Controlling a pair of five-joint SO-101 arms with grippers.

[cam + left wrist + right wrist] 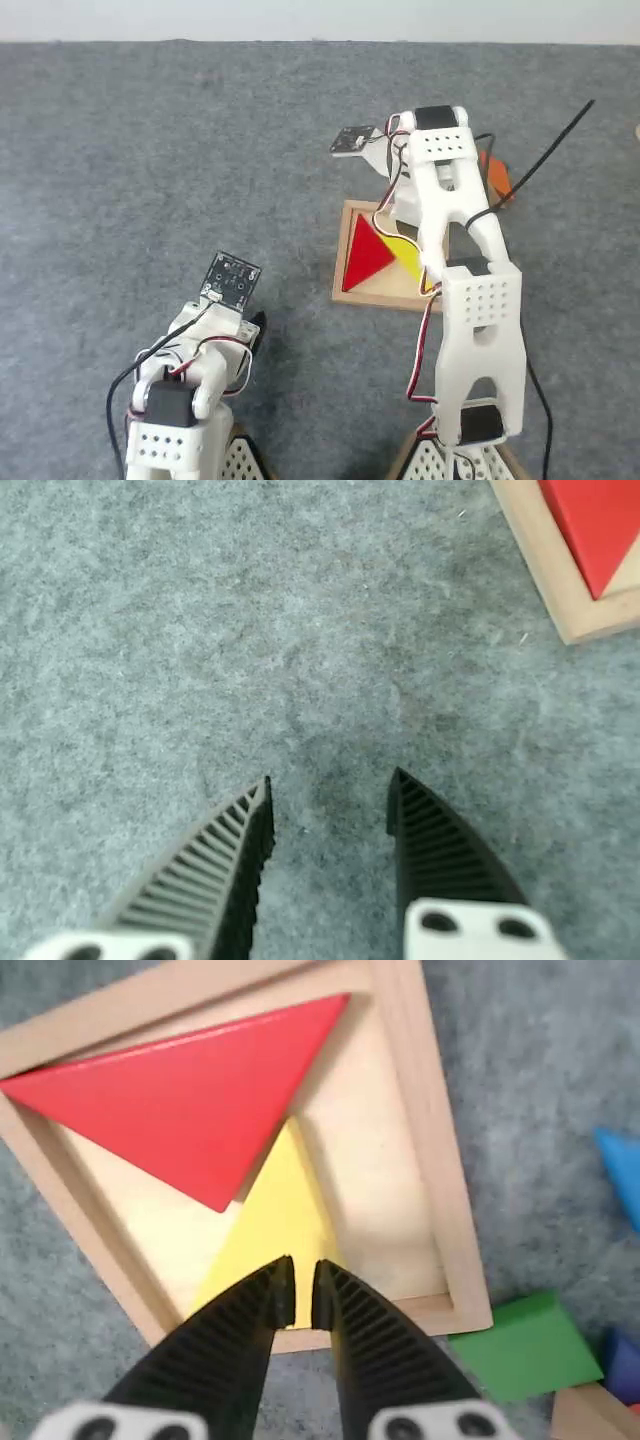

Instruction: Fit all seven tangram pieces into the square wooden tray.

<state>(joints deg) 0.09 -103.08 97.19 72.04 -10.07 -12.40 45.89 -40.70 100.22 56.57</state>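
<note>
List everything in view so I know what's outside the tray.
wooden tray: 1, light wood, under the right arm
red triangle: 1, red, in the tray
yellow triangle: 1, yellow, in the tray, touching the red
green piece: 1, green, on the mat beside the tray
blue piece: 1, blue, on the mat
dark piece: 1, blue or purple, beside the green
orange piece: 1, orange, beyond the tray, partly hidden
mat: 1, grey, covering the table
left gripper: 1, black fingers open, over bare mat
right gripper: 1, black fingers nearly shut, over the yellow triangle
</note>
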